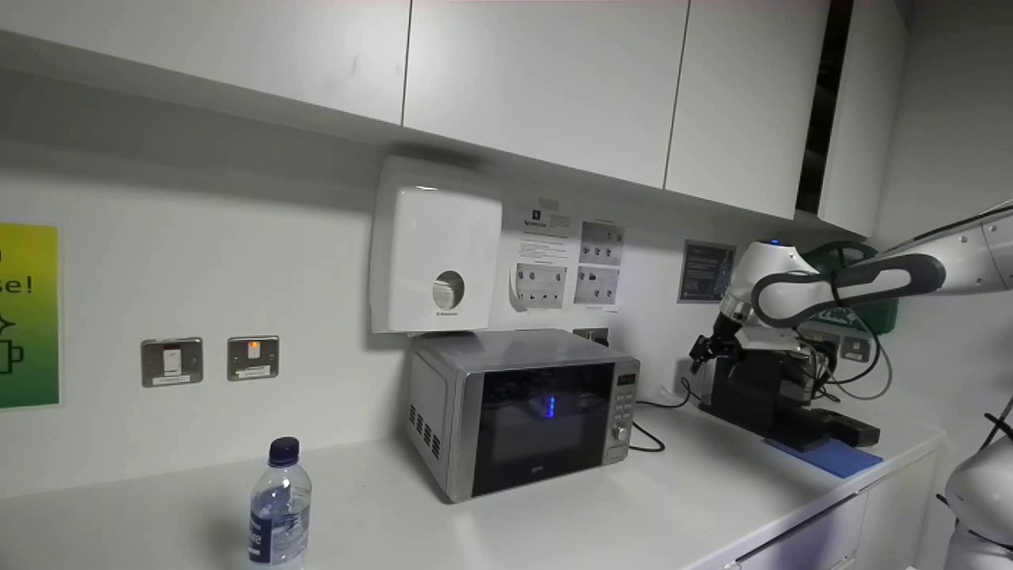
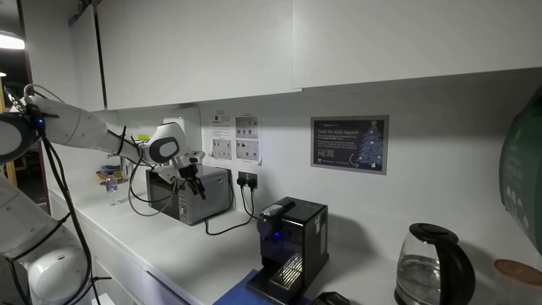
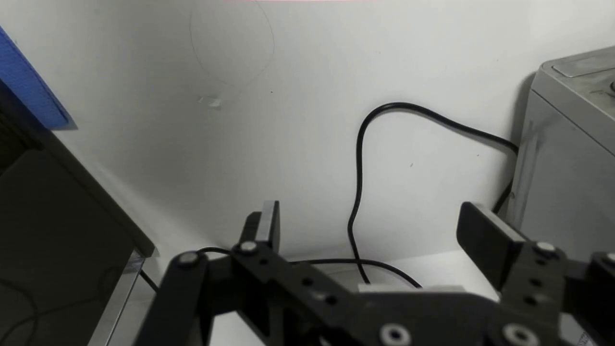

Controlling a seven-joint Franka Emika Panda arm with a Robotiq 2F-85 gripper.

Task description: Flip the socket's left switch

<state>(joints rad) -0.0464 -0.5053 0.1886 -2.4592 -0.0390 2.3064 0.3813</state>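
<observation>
No small white socket plate with a red-and-white label strip shows in any view; it is hidden or out of view. A metal double wall outlet (image 2: 247, 175) with two black plugs in it is on the wall behind the microwave; its top edge also shows in an exterior view (image 1: 584, 332). My gripper (image 1: 714, 364) is black and hangs between the microwave and the coffee machine, in front of the wall; it shows in both exterior views (image 2: 200, 192). In the wrist view the gripper (image 3: 367, 211) has its fingers wide apart with nothing held between them.
A silver microwave (image 1: 439, 400) and a black coffee machine (image 2: 315, 237) stand on the white counter. Black cables (image 3: 360, 182) lie between them. Two silver switch plates (image 1: 253, 368) are on the wall by a water bottle (image 1: 281, 507). A kettle (image 2: 423, 267) stands beyond the coffee machine.
</observation>
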